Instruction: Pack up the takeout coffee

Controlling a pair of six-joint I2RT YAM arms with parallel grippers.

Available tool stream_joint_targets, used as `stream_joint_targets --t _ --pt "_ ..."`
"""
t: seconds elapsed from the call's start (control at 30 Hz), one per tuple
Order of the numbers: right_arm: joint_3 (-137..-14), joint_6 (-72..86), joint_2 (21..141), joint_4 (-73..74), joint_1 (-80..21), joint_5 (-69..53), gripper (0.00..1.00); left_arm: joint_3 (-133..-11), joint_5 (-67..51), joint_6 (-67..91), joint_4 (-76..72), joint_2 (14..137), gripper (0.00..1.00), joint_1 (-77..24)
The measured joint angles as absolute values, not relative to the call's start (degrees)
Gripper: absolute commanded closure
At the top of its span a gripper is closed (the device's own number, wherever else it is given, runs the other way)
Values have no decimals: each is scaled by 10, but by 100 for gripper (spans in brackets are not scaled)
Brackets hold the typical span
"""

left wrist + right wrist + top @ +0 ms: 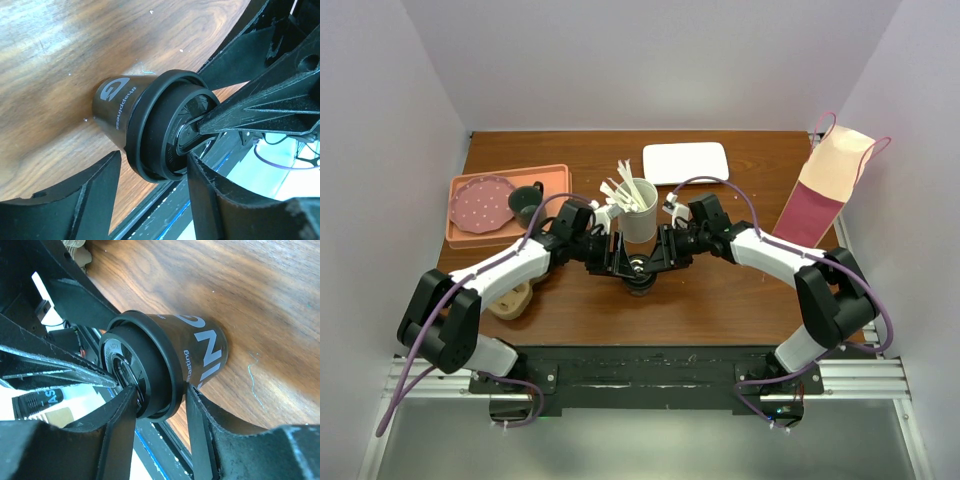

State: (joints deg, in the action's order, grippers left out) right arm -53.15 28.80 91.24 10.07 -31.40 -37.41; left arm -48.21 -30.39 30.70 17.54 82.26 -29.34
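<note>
Wood table (720,300): takeout coffee (638,270) upright, front centre. Right gripper (160,390) jaws pinch its lid (150,355); left gripper (155,157) jaws straddle it, grip unclear. We read this as grasp; next we need a clean lift toward paper bag (825,185).

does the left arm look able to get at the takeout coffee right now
Likely yes: the left claw is at the takeout coffee, its fingers flanking the lid, though the right claw crowds it too.

Brown wood-grain table (720,300) between pale lilac walls (380,150), under even light.
</note>
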Motion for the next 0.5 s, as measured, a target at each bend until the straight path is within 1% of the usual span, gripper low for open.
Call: stream_joint_targets --t 0.2,0.5 --pt "-538 283 918 103 -317 -378 57 -482 -333 272 182 823 34 -272" --pt "-547 269 923 118 -319 -385 59 -481 -363 244 180 823 35 -258"
